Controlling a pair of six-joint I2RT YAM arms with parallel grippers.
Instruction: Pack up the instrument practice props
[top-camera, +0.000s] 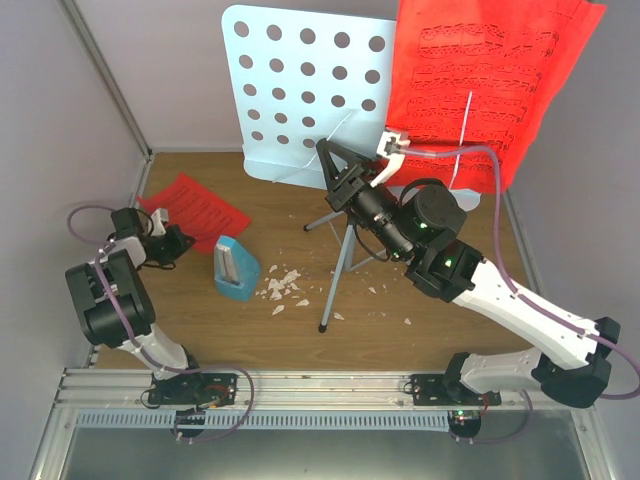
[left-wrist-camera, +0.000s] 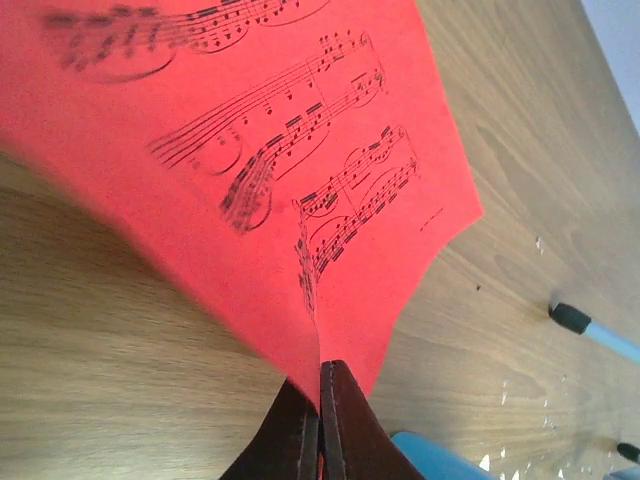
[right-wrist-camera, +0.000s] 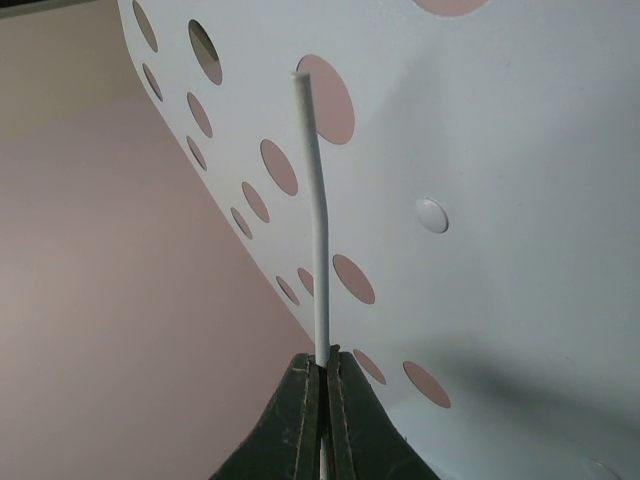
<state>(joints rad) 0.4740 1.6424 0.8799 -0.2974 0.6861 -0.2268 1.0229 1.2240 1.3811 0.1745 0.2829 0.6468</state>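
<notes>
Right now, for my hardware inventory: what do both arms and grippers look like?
White links, black joints and looping mauve cables on left arm and right arm; green lights on the right one's joints. The left gripper and right gripper have dark, wedge-shaped fingers.

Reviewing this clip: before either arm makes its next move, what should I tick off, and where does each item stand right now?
1. Left gripper clamped on the table's red sheet: ok, the jaws pinch its edge.
2. Right gripper clamped on the white wire arm: ok.
3. Music stand standing on its tripod legs: ok.
4. Second red sheet off the stand: not ok, it hangs at the plate's upper right.
5. Blue box apart from both grippers: ok, it sits on the table beside white scraps.
6. Wire arm free to fold: cannot tell.
</notes>
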